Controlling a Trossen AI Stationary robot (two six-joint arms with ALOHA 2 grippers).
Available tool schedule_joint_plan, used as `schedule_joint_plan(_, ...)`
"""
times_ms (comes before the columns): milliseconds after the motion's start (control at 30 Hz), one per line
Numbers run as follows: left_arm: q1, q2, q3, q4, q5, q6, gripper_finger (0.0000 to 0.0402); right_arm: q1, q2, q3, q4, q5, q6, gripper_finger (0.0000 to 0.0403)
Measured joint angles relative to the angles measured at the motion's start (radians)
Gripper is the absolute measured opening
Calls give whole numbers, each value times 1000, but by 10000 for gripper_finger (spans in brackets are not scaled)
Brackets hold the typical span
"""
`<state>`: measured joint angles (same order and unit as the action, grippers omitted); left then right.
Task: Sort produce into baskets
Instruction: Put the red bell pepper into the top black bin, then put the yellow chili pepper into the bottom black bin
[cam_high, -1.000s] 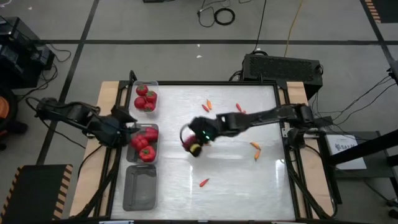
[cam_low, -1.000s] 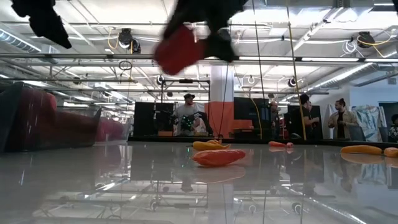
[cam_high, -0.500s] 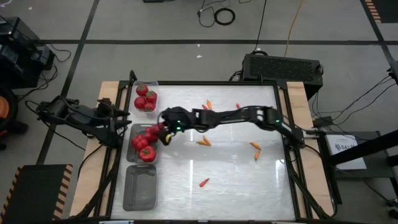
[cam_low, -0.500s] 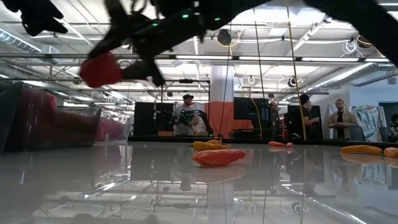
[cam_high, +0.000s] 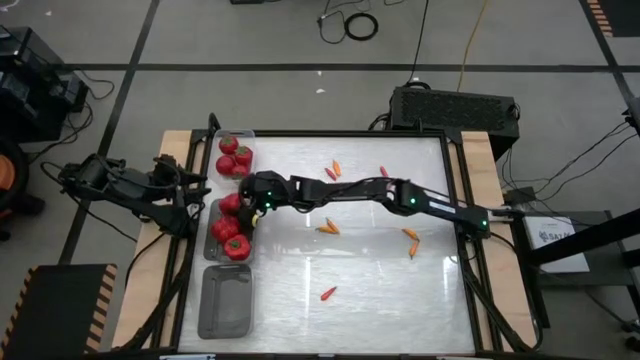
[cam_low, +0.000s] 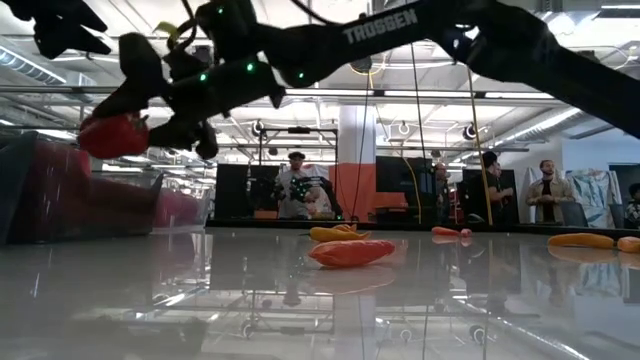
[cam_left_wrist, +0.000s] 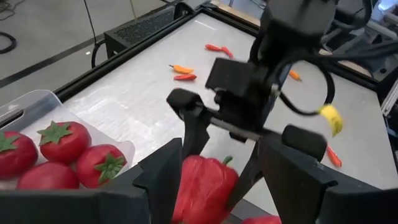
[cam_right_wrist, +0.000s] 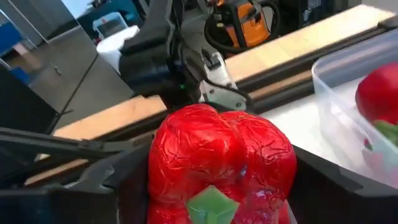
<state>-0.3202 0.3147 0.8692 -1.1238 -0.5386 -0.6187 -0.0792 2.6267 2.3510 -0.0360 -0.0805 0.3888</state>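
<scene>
Right wrist view: crinkled, lobed red pepper (cam_right_wrist: 221, 165)

We see a red bell pepper (cam_right_wrist: 221, 168) clamped in the right gripper (cam_high: 252, 203) over the middle basket (cam_high: 211, 248) of peppers; far basket (cam_high: 247, 138) holds tomatoes (cam_high: 232, 158), near basket (cam_high: 226, 302) bare; small chilies (cam_high: 327, 228) scattered on the table.
</scene>
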Motion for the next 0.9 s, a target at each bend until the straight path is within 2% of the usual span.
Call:
schedule_joint_plan(200,0,0,0,-1,-15,-28,216,0,43,0,70,7,0,288)
schedule_joint_plan(367,0,0,0,-2,-16,-31,216,3,53,0,63,0,-8,291)
schedule_joint_plan(700,0,0,0,-2,-20,-31,216,1,53,0,54,-1,-27,349)
schedule_joint_plan(900,0,0,0,-18,-20,-30,216,-11,41,0,20,-1,0,356)
